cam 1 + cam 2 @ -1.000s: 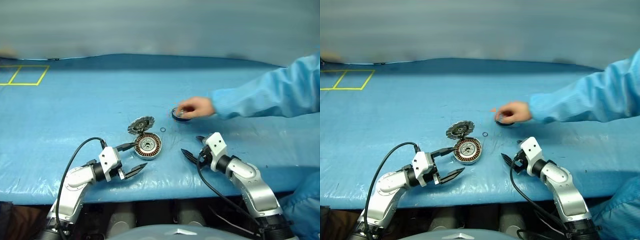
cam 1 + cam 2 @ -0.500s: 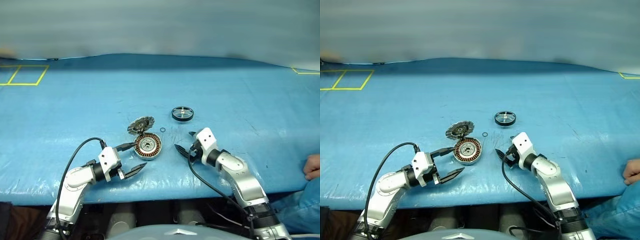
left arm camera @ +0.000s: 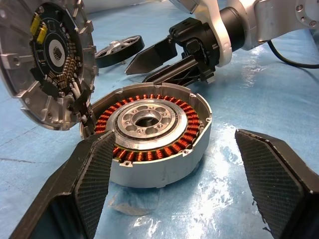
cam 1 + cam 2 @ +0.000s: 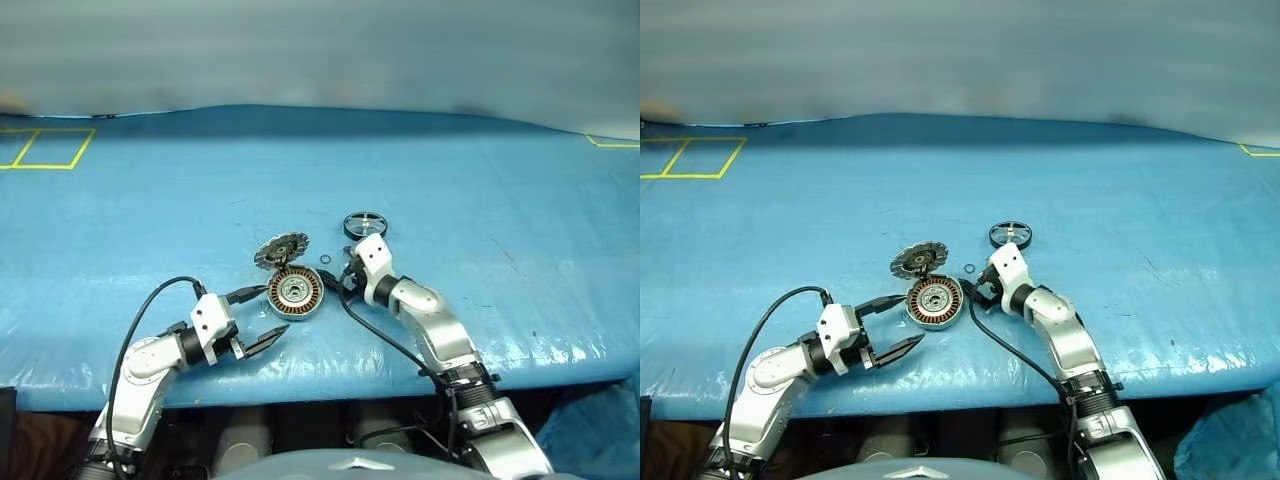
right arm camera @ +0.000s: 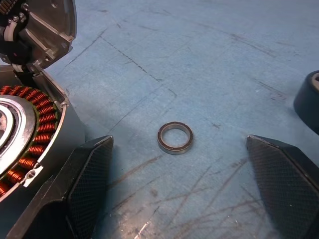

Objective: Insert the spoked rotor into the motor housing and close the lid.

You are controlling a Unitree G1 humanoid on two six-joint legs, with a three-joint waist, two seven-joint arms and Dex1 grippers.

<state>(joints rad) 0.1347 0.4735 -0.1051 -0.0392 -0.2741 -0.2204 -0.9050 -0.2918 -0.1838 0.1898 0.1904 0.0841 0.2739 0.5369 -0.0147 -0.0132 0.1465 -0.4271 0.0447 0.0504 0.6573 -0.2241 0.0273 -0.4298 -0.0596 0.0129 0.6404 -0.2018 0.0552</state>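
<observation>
The motor housing, a silver cup with copper windings, lies near the table's front edge. Its toothed lid stands tilted open behind it. The spoked rotor, a black ring with silver spokes, lies flat further back and to the right. My left gripper is open, its fingertips just short of the housing, not touching it. My right gripper is open just right of the housing. Its fingers straddle a small metal ring on the table without touching it.
A blue sheet covers the table, whose front edge runs under both forearms. The small metal ring lies between lid and rotor. A yellow taped square marks the far left corner. Black cables trail from both wrists.
A person's hand let go of the spoked rotor and drew back out of view to the right. My right gripper moved forward and left, up beside the housing. The left gripper stayed put.
</observation>
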